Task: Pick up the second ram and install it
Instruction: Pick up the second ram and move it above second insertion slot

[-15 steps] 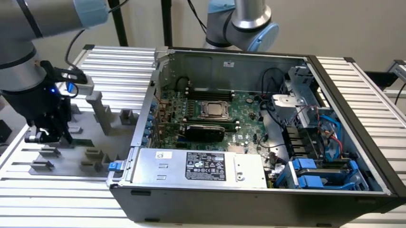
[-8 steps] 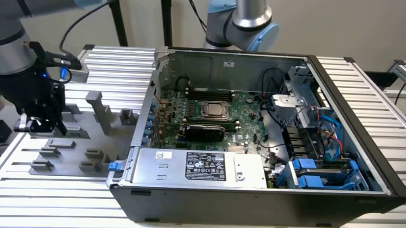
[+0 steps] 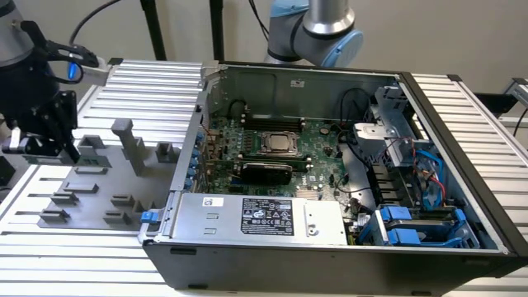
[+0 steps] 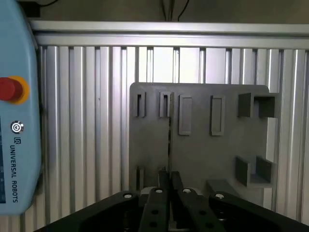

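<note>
- Gripper [image 4: 169, 179] pinched on the ram [image 4: 169, 137], a thin stick seen edge-on.
- It hung over the fixture [image 3: 91, 192], at the exterior view's far left.
- Pickup looked done; install not yet, with the case [image 3: 462, 154] well apart at centre-right.

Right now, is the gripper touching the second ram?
Touching. The wrist view shows the second ram, edge-on, running in between the fingers of the gripper, which close on it with no gap.
</note>
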